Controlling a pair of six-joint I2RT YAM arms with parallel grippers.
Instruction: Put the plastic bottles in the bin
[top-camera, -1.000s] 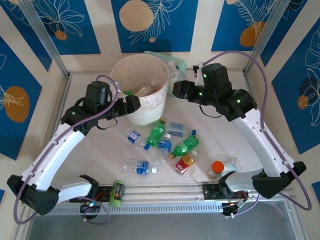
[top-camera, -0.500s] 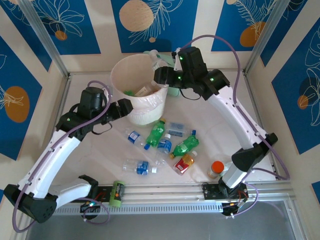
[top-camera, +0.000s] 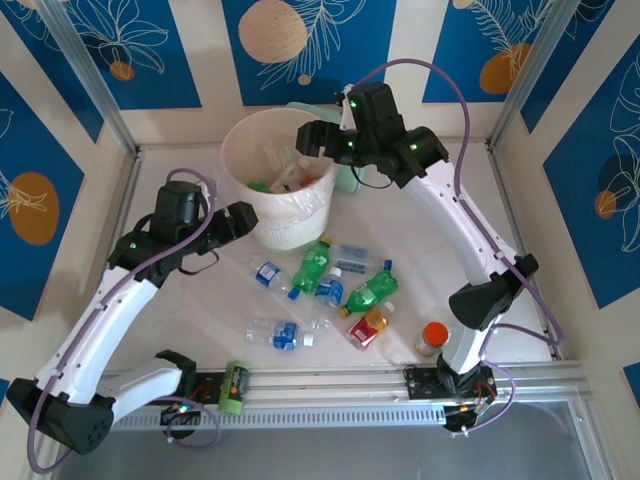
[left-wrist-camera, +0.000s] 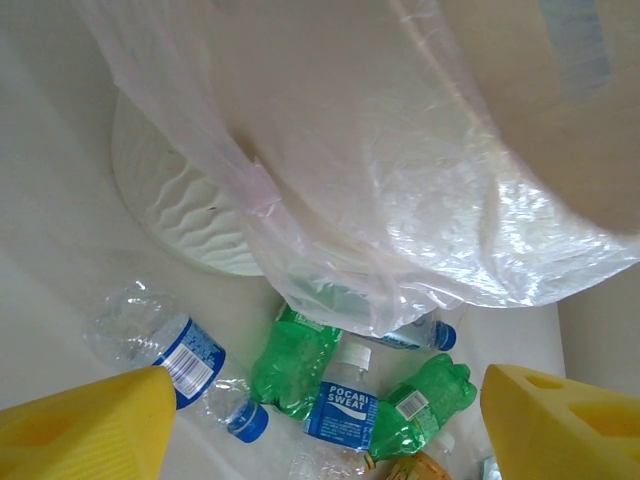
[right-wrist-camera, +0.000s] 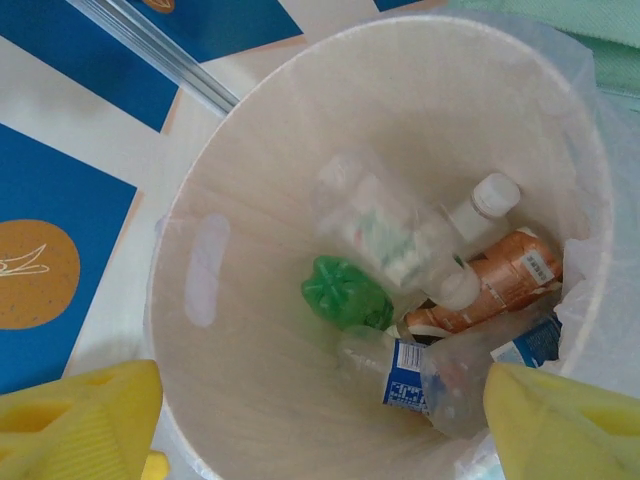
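Right end effector (top-camera: 306, 140) now over the mouth of the bin (top-camera: 285, 225), fingers wide apart, empty.
Since 1.0 s ago the right arm has swung left from the rim to above the opening. Its wrist view looks down on the binned bottles (right-wrist-camera: 345, 290): green, brown-labelled, clear. Left end effector (top-camera: 245, 218), fingers apart and holding nothing, sits just beside the bin's left wall, drawn slightly back. Bin stands near the far edge of the bench (top-camera: 410, 245); loose bottles (top-camera: 312, 265) lie mid-bench, unmoved.

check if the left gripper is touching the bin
Apart. The left wrist view shows the left gripper open, with bare table and bottles between its fingers and the bin.
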